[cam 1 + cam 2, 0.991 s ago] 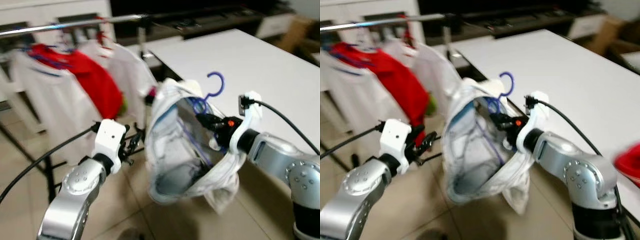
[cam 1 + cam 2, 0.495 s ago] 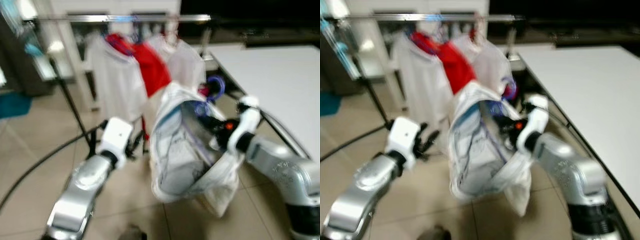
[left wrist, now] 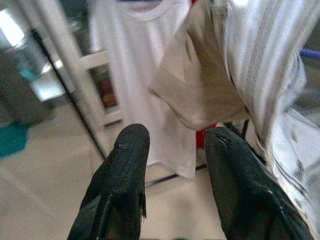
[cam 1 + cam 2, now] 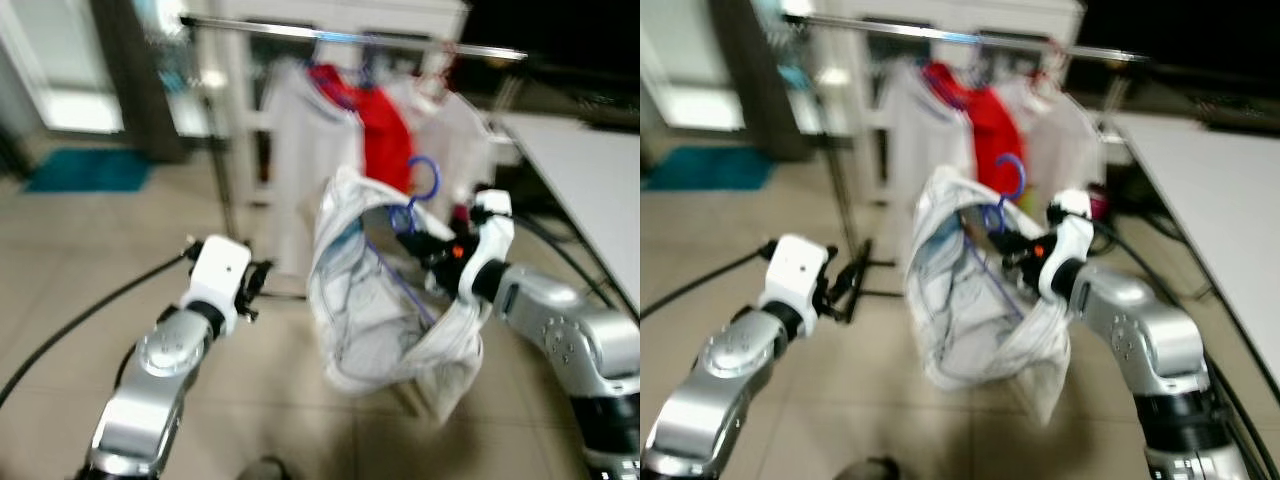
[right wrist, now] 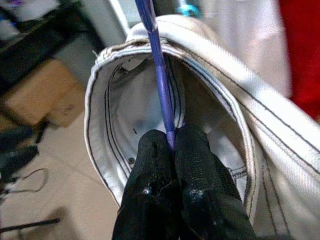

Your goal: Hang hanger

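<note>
Right wrist: thin purple hanger (image 5: 159, 75)

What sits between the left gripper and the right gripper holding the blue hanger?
In the left eye view, the white striped garment on the blue plastic hanger hangs between the open left gripper and the right gripper clamped on the hanger.

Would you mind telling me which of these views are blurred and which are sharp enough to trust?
Both eye views are motion-blurred, smearing the clothes rail and the garments hung on it. The right wrist view is sharpest: the right tool is pinched on the blue hanger. The left wrist view shows the left tool open, its background soft.
</note>
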